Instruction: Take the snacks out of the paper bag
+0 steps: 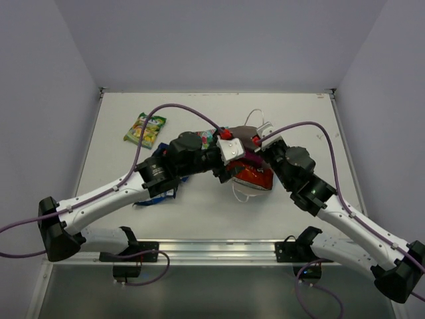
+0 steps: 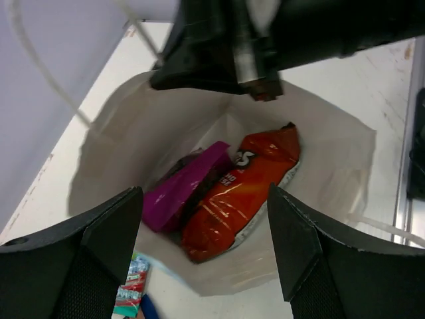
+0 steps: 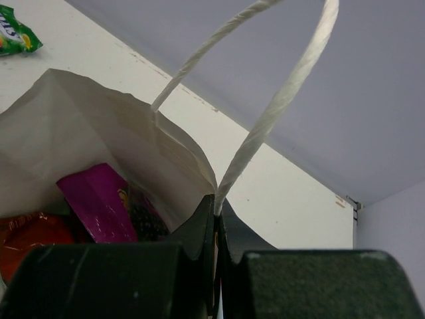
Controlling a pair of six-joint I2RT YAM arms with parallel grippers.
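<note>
Paper bag (image 2: 332,153) lies around the middle of the desk (image 1: 199,219), slightly toward the right edge. Its mouth is open and the white inside shows.

Right gripper (image 3: 218,206): fingers pressed together on the bag's rim, at the foot of a white cord handle (image 3: 279,100). It pinches the paper and nothing else.

Left gripper (image 2: 204,199): spread wide and holding nothing. It hangs over the bag mouth with one finger on each side of the contents and touches no packet.

Inside the bag:
- Orange-red packet (image 2: 239,193) lies lengthwise.
- Magenta packet (image 2: 186,189) lies just beside it and touches it along one side.

Outside the bag:
- Yellow-green packet (image 1: 146,129) lies flat toward the far-left corner, well apart from the bag.
- Teal-white packet (image 2: 133,286) lies on the desk just beside the bag's rim.
- Blue packet (image 1: 159,197) is mostly hidden under the left arm; details cannot be made out.
</note>
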